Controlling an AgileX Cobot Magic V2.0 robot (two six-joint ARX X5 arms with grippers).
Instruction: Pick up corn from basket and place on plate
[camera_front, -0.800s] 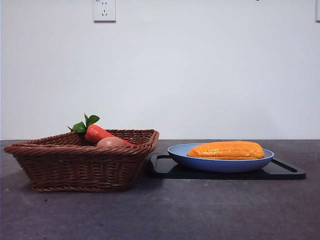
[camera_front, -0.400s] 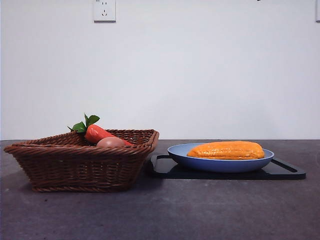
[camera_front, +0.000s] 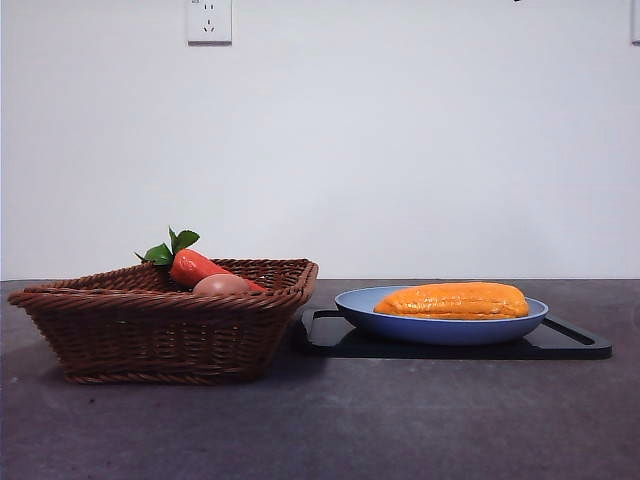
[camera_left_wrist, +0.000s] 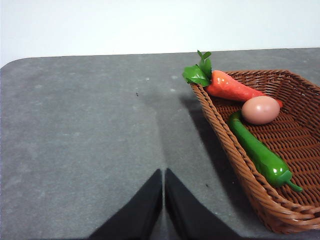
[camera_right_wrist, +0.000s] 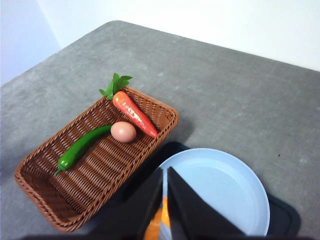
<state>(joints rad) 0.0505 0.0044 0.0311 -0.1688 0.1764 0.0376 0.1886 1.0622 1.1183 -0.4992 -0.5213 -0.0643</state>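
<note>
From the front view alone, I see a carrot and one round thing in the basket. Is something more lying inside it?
Observer: Yes, a green pepper lies on the floor of the basket, beside the egg.
Operator: Where is the right gripper?
Observer: The right gripper hangs high above the plate, fingers shut.
Operator: And the left one?
Observer: The left gripper is over bare table beside the basket, fingers shut.

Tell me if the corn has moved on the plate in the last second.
No. The corn lies in the same spot on the plate, its ends unchanged against the plate's rim and the black tray.
</note>
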